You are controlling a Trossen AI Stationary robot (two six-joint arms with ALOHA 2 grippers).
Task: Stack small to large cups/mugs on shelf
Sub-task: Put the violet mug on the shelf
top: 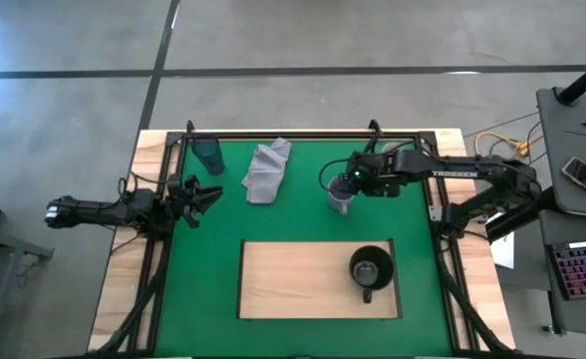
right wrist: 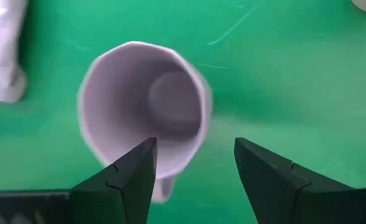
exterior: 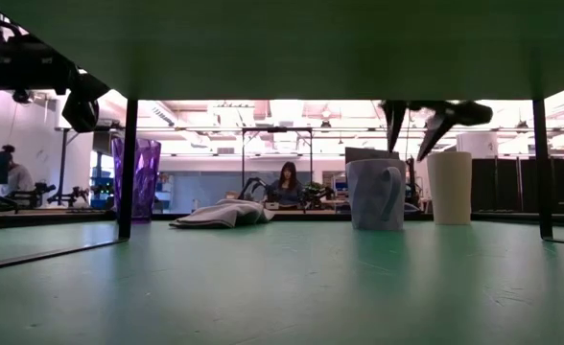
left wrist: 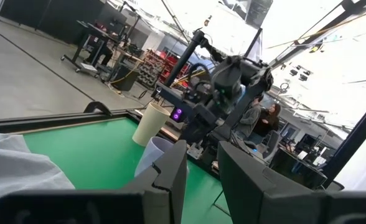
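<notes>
The lavender-grey mug (top: 339, 197) stands upright on the green mat, seen from above in the right wrist view (right wrist: 142, 106). My right gripper (right wrist: 195, 163) hovers open just above its rim (exterior: 411, 144), touching nothing. The cream cup (exterior: 450, 187) stands next to the mug and is hidden under the right arm in the high view. The black mug (top: 370, 269) sits on the wooden shelf board (top: 293, 279). The teal-and-purple tumbler (top: 209, 155) stands at the mat's far left. My left gripper (top: 208, 197) waits open at the left edge.
A light grey cloth (top: 266, 172) lies crumpled on the mat between the tumbler and the lavender mug. The dark frame rails (top: 303, 137) border the mat. Bare green mat (top: 213, 259) lies left of the board. A person sits far behind the table (exterior: 287, 182).
</notes>
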